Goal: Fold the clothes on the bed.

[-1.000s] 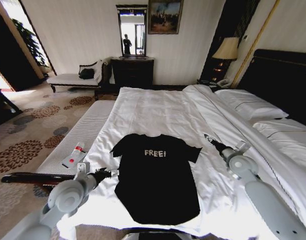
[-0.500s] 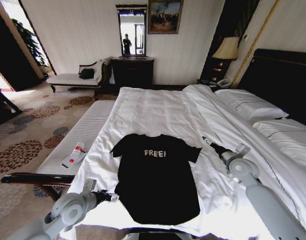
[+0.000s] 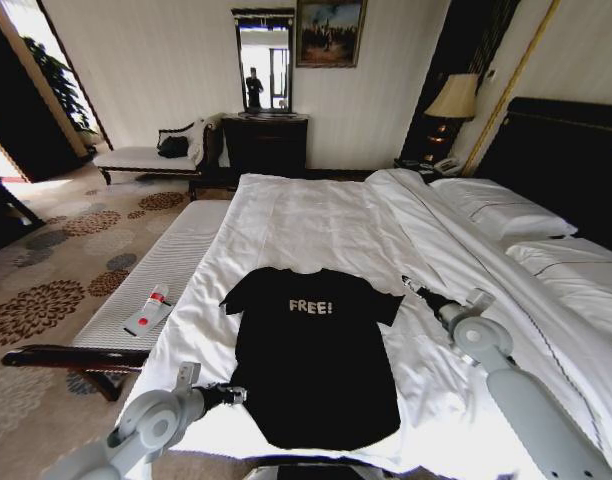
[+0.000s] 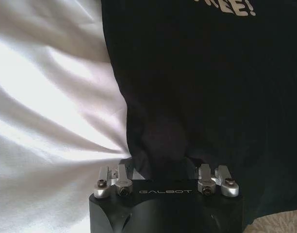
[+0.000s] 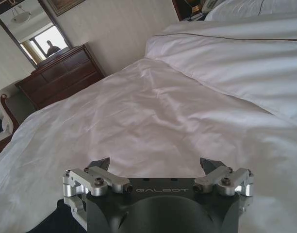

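Observation:
The clothes, a black T-shirt (image 3: pixel 311 365) with white "FREE!" lettering, lie flat and face up on the near part of the white bed (image 3: pixel 316 225). My left gripper (image 3: pixel 238 394) is at the shirt's lower left side edge. In the left wrist view the left gripper (image 4: pixel 163 155) is closing on a raised pinch of the T-shirt (image 4: pixel 206 82) right where the black cloth meets the sheet. My right gripper (image 3: pixel 407 284) hovers open just off the shirt's right sleeve. In the right wrist view the right gripper (image 5: pixel 156 165) has nothing between its fingers.
A narrow white bench (image 3: pixel 156 275) runs along the bed's left side with a small red-and-white item (image 3: pixel 148 312) on it. Pillows (image 3: pixel 511 215) and a dark headboard (image 3: pixel 571 160) are at the right. A dresser (image 3: pixel 264 145) and chaise (image 3: pixel 146 158) stand beyond.
My left arm has swung down and inward from beside the bench to the shirt's lower left edge. The right gripper has crept slightly towards the sleeve.

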{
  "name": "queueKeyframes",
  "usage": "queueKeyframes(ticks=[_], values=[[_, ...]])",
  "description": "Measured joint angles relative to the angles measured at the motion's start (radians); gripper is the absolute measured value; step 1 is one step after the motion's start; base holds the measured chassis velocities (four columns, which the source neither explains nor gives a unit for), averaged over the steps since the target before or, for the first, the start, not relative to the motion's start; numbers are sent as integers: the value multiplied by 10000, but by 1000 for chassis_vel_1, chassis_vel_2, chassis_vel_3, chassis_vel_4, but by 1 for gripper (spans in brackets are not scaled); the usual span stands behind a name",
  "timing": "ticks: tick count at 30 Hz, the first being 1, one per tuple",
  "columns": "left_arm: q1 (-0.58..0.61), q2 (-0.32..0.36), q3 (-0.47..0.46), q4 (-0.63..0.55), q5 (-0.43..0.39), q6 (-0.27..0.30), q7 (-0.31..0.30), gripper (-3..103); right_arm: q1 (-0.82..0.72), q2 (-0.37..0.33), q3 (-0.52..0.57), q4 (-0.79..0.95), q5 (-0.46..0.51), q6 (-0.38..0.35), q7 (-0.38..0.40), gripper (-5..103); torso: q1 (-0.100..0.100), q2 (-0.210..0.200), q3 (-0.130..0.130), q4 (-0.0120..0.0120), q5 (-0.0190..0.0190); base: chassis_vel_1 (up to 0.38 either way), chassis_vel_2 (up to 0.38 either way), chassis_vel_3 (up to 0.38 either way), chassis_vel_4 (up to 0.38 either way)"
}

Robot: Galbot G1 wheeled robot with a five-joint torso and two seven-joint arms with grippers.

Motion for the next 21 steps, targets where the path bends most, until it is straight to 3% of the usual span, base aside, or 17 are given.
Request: queueKeyframes(ticks=[2, 4, 5, 9, 12, 14, 17, 19, 21], values=[[57, 71, -58, -211, 1, -41, 5, 47, -39, -2, 46, 26, 12, -17, 30, 100, 1, 0, 0, -1, 0, 0, 0, 0, 0], [69, 82, -77, -246, 3, -51, 5, 47, -44, 0, 51, 29, 12, -19, 34, 100, 0, 0, 0, -1, 0, 0, 0, 0, 0], [122, 134, -165, -413, 12, -85, 6, 36, -66, 14, 74, 39, 14, -32, 50, 100, 1, 0, 0, 1, 0, 0, 0, 0, 0], [142, 198, -271, -633, -8, -116, 7, 26, -77, 29, 86, 40, 15, -45, 62, 100, 0, 0, 0, 0, 1, 0, 0, 0, 0], [35, 162, -247, -716, -62, -135, 13, 10, -68, 43, 83, 13, 16, -50, 69, 100, 0, 0, 0, 0, 1, 0, 0, 0, 0], [-17, 103, -187, -714, -69, -136, 27, 10, -60, 47, 67, -5, 16, -51, 73, 100, 0, 0, 0, 0, 1, 0, 0, 0, 0], [-191, -140, 70, -636, -13, -174, 210, 1, -44, 53, -6, -46, 13, -54, 84, 100, 0, 0, 0, 1, 2, 0, 0, 0, 0], [-291, -275, 225, -582, 106, -277, 449, 0, -36, 53, -37, -64, 9, -56, 87, 100, 0, 0, 0, 1, 1, 0, 0, 0, 0], [-524, -606, 609, -396, 611, -539, 1081, 0, -2, 59, -115, -103, -11, -59, 101, 100, 0, 0, 0, 0, 2, 0, 0, 0, 0]])
